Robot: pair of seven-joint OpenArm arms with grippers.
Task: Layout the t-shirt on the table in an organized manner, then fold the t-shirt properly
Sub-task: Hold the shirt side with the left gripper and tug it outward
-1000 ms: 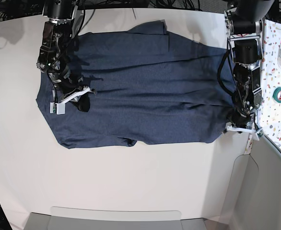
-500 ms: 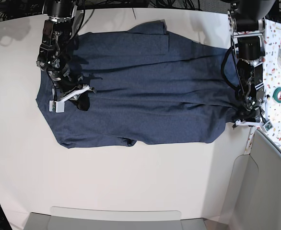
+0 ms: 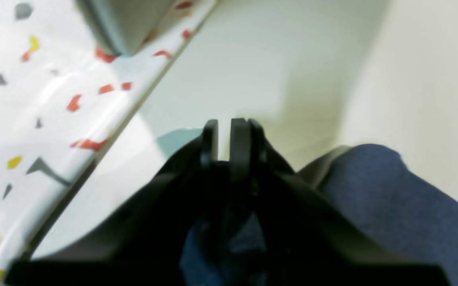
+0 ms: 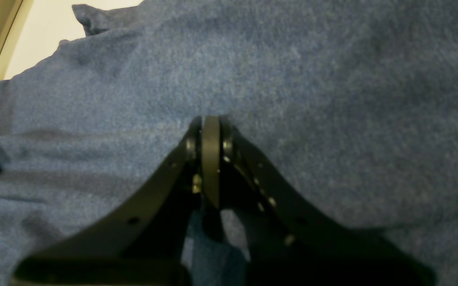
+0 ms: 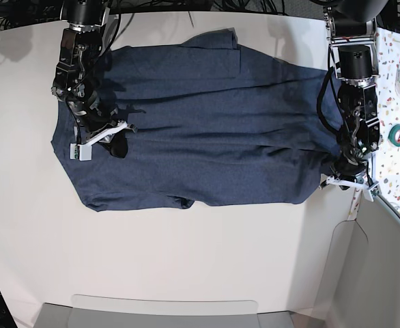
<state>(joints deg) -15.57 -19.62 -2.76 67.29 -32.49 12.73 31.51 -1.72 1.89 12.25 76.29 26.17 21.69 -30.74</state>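
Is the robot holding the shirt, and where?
Yes. The right end effector pinches a fold of the t-shirt near one end. The left end effector sits at the opposite edge; it pinches the shirt too.

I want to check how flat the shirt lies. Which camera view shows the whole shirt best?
The base view: the t-shirt is spread on the table with most of its edges visible. The right wrist view shows mostly blue cloth filling the picture around the right hand. The left wrist view shows just one small corner of the shirt.
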